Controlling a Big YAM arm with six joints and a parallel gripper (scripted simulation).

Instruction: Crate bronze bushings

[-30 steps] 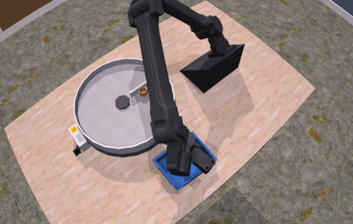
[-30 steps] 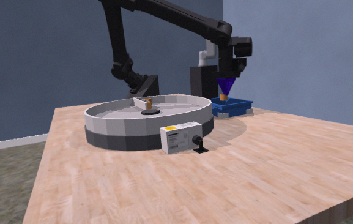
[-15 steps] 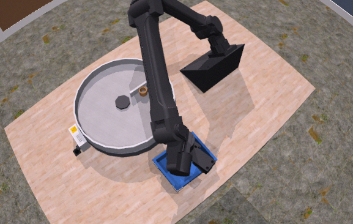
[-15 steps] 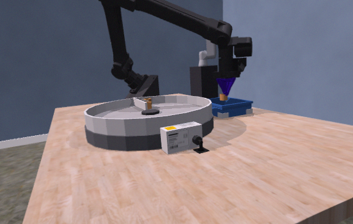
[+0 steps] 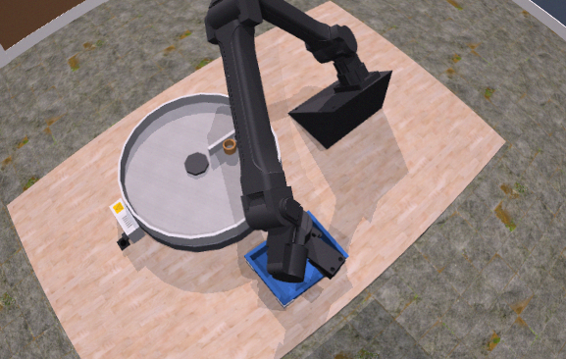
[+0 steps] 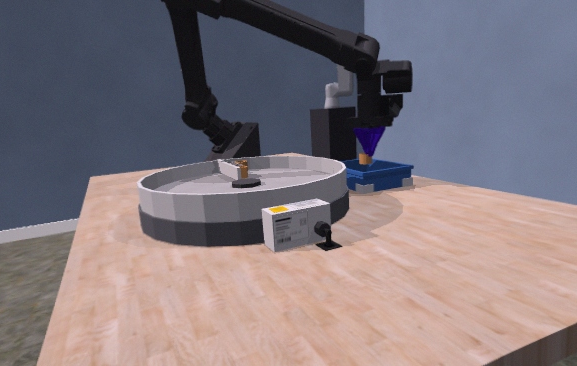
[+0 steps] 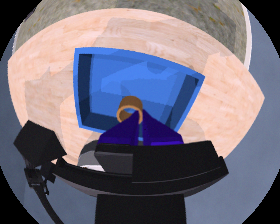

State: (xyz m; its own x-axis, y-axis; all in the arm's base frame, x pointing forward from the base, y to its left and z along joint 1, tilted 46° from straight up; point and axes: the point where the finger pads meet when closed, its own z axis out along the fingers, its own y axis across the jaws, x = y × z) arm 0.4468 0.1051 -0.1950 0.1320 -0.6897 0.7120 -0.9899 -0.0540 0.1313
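My gripper (image 6: pixel 370 154) (image 7: pixel 140 113) is shut on the wall of a bronze bushing (image 6: pixel 365 160) (image 7: pixel 133 101). It holds the bushing over the blue crate (image 5: pixel 280 294) (image 6: pixel 388 176) (image 7: pixel 121 70), at about rim height. The fingertips are hidden under the wrist in the top view. Another bronze bushing (image 5: pixel 229 152) (image 6: pixel 244 171) stands on the turning table (image 5: pixel 160 191) (image 6: pixel 203 206), beside the light divider. No steel bushing can be made out; the arm hides part of the turning table in the top view. No bushing shows on the visible crate floor.
The turning table has a raised rim and a dark hub (image 5: pixel 196 164) (image 6: pixel 246 183). A white labelled box (image 5: pixel 124 217) (image 6: pixel 290 227) with a black knob stands against its outer side. The arm's black wedge base (image 5: pixel 351 115) stands at the back of the wooden table (image 5: pixel 435 162).
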